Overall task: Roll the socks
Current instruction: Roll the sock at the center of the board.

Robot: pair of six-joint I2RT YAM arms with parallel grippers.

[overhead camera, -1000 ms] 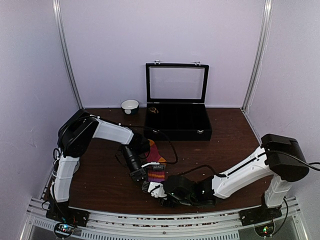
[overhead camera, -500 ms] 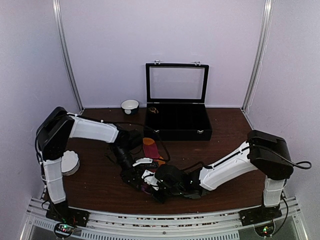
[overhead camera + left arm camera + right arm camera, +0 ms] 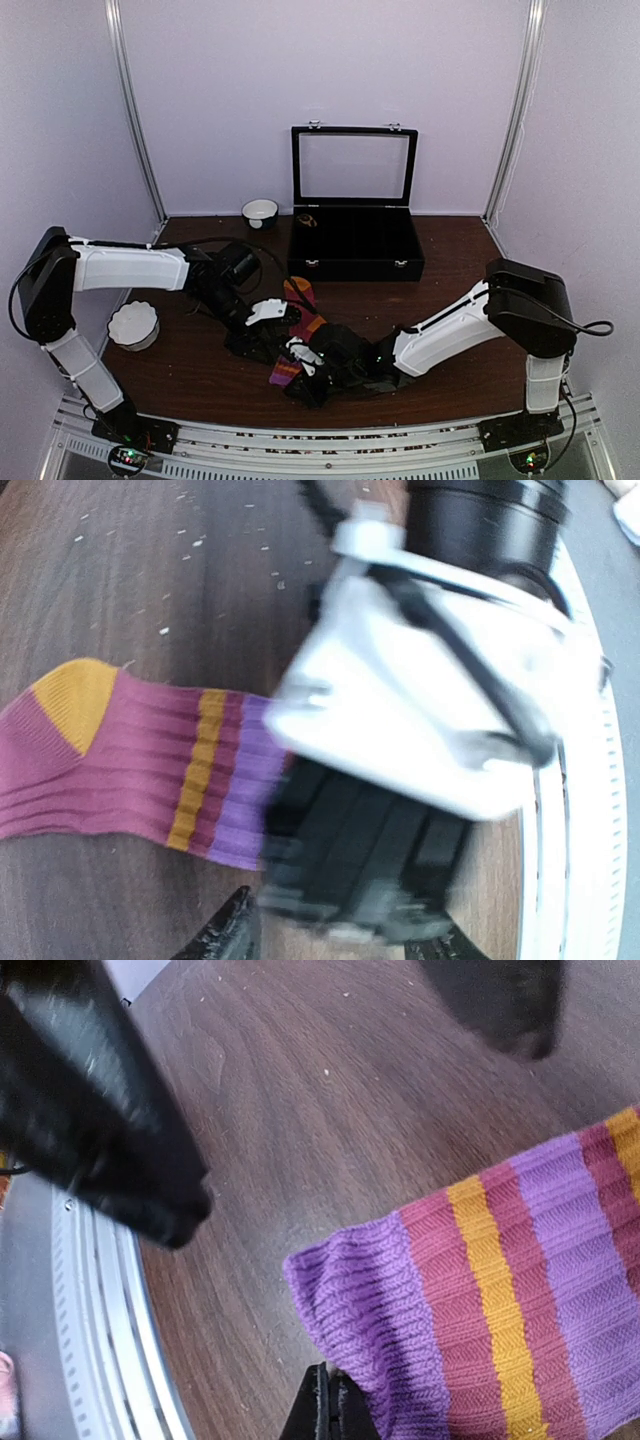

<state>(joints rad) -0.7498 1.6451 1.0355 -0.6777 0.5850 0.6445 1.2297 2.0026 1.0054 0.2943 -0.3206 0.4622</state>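
My left end effector is apart, my right end effector clamps only the sock cuff's edge; tugging could free it.

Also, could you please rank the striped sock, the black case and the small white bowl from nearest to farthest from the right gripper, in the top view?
From the right gripper:
1. striped sock: its cuff is right at the gripper, front centre.
2. black case: behind, mid-table.
3. small white bowl: far back, left of the case.
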